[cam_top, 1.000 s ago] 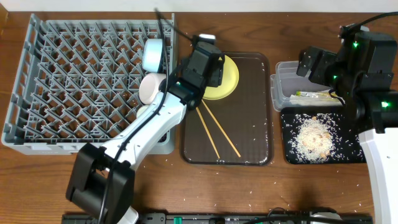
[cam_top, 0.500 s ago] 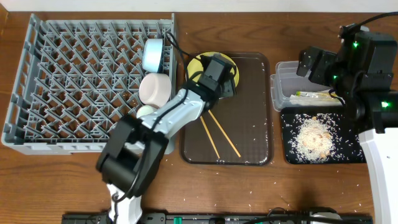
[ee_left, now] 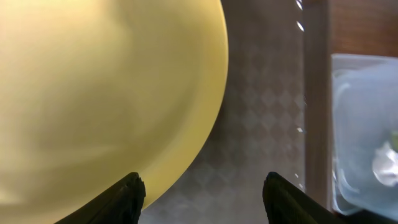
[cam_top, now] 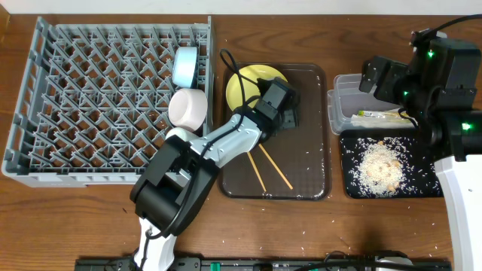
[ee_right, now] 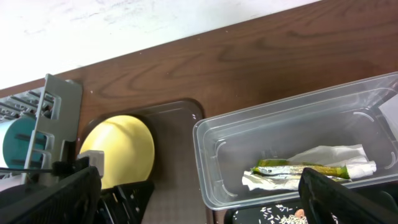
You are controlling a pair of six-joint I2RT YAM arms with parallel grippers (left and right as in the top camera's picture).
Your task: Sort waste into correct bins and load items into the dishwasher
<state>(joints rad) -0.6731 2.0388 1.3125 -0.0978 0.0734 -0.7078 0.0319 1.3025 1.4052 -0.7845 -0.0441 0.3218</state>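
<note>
The round yellow plate (cam_top: 242, 86) lies at the back of the dark brown serving tray (cam_top: 309, 150). My left gripper (cam_top: 285, 107) is open and empty, low over the plate's right edge. In the left wrist view the plate (ee_left: 106, 93) fills the upper left between the open fingers (ee_left: 202, 199). The chopsticks (cam_top: 265, 164) lie on the serving tray. The light blue bowl (cam_top: 185, 66), white bowl (cam_top: 188, 107) and small white cup (cam_top: 176, 134) stand in the grey rack (cam_top: 90, 90). My right gripper (cam_top: 376, 75) hangs open above the clear tub (cam_top: 340, 105).
The clear tub (ee_right: 205, 162) holds the white wrapper (ee_right: 333, 154) and the green-and-yellow packet (ee_right: 298, 168). The black tray (cam_top: 348, 147) holds a heap of rice (cam_top: 380, 165). Stray grains lie on the table in front (cam_top: 301, 247).
My left arm has swung right, from over the plate's left side to its right edge, uncovering most of the plate. The right arm has not moved.
</note>
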